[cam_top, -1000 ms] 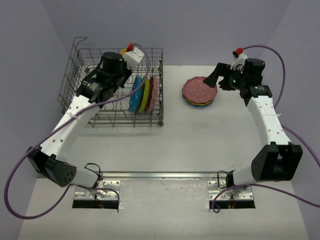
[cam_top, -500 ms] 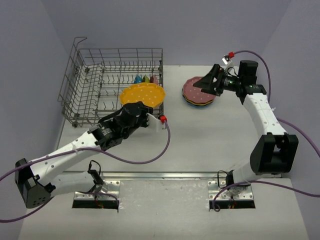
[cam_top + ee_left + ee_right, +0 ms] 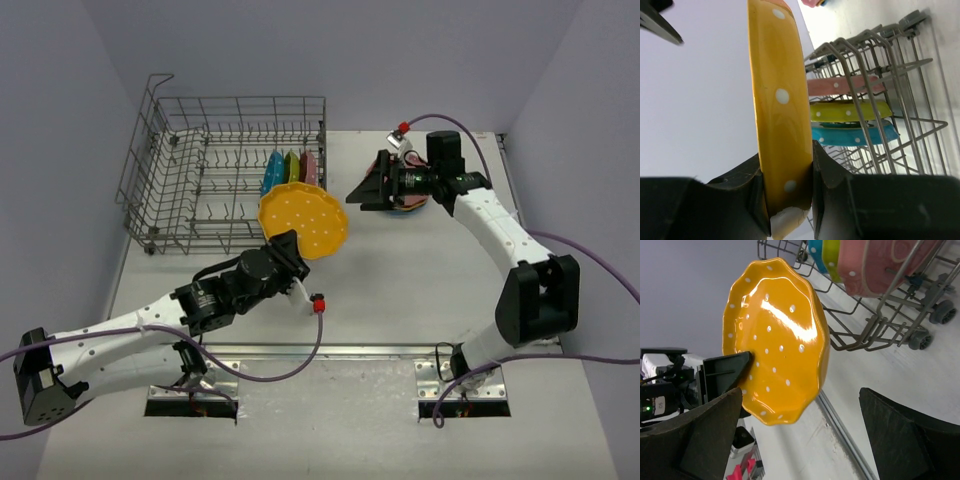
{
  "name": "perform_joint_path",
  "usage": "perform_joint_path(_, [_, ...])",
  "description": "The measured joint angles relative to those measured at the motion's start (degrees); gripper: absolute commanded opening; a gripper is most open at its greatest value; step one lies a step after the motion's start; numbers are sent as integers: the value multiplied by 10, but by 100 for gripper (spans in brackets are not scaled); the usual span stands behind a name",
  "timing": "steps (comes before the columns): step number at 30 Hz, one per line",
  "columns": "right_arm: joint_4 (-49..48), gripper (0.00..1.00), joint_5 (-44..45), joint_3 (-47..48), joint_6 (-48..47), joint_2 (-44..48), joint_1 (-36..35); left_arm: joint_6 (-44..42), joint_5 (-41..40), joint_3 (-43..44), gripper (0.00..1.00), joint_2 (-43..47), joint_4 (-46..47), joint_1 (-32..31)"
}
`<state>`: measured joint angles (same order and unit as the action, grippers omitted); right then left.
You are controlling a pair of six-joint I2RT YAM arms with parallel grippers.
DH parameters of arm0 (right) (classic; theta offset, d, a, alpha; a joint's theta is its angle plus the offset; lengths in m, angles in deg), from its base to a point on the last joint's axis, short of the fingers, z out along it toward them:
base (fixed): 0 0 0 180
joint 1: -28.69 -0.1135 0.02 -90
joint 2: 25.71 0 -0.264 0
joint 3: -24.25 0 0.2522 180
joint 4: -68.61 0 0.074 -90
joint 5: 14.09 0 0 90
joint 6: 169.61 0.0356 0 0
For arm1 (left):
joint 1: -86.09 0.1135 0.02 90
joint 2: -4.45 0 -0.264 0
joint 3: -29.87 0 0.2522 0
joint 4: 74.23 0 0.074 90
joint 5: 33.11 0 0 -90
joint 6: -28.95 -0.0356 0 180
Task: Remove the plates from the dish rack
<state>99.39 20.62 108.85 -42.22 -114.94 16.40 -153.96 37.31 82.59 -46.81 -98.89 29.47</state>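
Swung out of the rack [image 3: 240,99], left gripper [image 3: 786,156] pinches the orange plate [image 3: 305,222] by its rim; the released right gripper [image 3: 363,190] ahead could knock it loose.

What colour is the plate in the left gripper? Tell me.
Orange plate, white dots; clearest in right wrist view.

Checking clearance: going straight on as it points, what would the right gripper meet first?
Most likely the orange plate held by the left gripper, dead ahead of the right gripper; the gap is unclear.
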Motion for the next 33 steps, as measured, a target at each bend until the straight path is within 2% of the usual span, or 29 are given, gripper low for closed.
perform_joint_path(6, [10, 96, 8, 24, -12, -38, -43, -28, -1, -6, 0, 0, 50, -14])
perform_joint_path(9, [15, 87, 11, 25, -12, -52, -58, -34, -5, -8, 0, -3, 71, -20])
perform_joint_path(13, [12, 41, 1, 25, -7, -56, -63, -39, -7, -9, 0, -7, 90, -23])
perform_joint_path(15, [0, 16, -14, 25, 4, -55, -63, -43, -9, -13, 4, -10, 94, -23])
perform_joint_path(16, [-6, 9, -19, 25, 9, -55, -63, -43, -11, -15, 12, -12, 95, -23])
perform_joint_path(18, [-22, 1, -34, 21, 34, -55, -58, -42, -15, -19, 39, -14, 102, -23])
perform_joint_path(22, [-46, 0, -55, 15, 58, -54, -50, -38, -25, -22, 71, -19, 136, -24])
perform_joint_path(24, [-52, 0, -53, 7, 66, -54, -48, -29, -36, -20, 97, -21, 149, -24])
perform_joint_path(28, [-53, 0, -62, 2, 79, -54, -24, 3, -65, 2, 100, -34, 157, -26])
perform_joint_path(33, [-69, 0, -112, 8, 122, -54, 50, 113, -111, 125, 100, -88, 102, -20])
